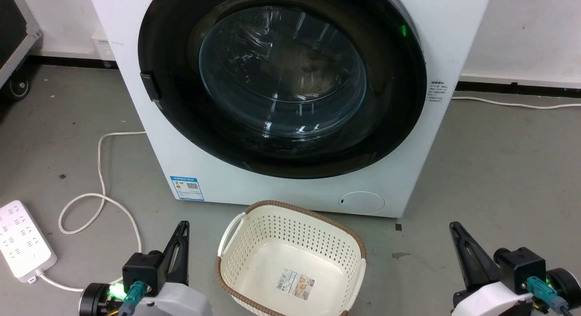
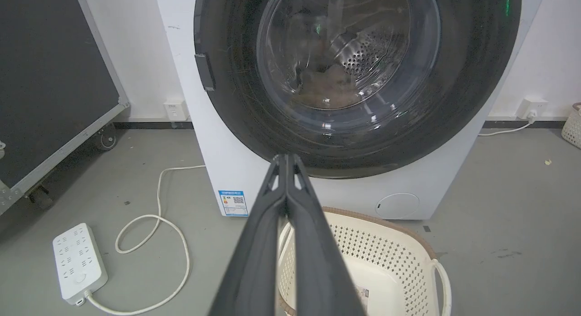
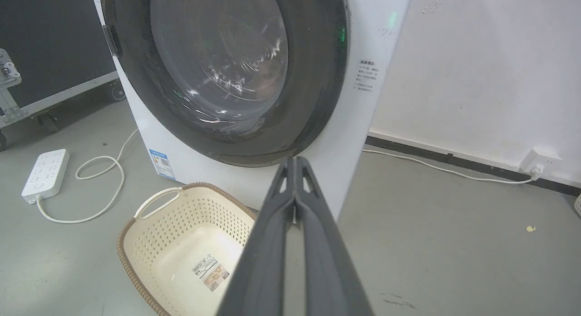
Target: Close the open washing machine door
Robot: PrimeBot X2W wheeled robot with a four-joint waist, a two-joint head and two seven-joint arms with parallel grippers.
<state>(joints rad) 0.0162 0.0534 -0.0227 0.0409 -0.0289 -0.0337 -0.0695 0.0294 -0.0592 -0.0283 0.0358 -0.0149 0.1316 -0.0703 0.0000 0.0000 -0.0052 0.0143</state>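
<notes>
The washing machine door [image 1: 281, 80], round and black-framed with a bulging clear glass window, lies flat against the white washer front [image 1: 254, 189]; its latch tab [image 1: 150, 86] sits on the left rim. The door [image 2: 358, 75] also faces me in the left wrist view and the door [image 3: 227, 66] in the right wrist view. My left gripper [image 1: 183, 226] rests low at the lower left, fingers pressed together, well short of the washer. My right gripper [image 1: 454, 227] sits at the lower right, also shut and holding nothing. The fingertips [image 2: 286, 158] and fingertips [image 3: 295, 160] meet in both wrist views.
A cream perforated laundry basket [image 1: 254, 216] stands on the grey floor right before the washer, between my arms. A white power strip [image 1: 22, 239] and its looping cable [image 1: 100, 170] lie at left. A wheeled black case [image 2: 54, 80] stands far left. A wall socket [image 3: 540, 161] and cable run behind at right.
</notes>
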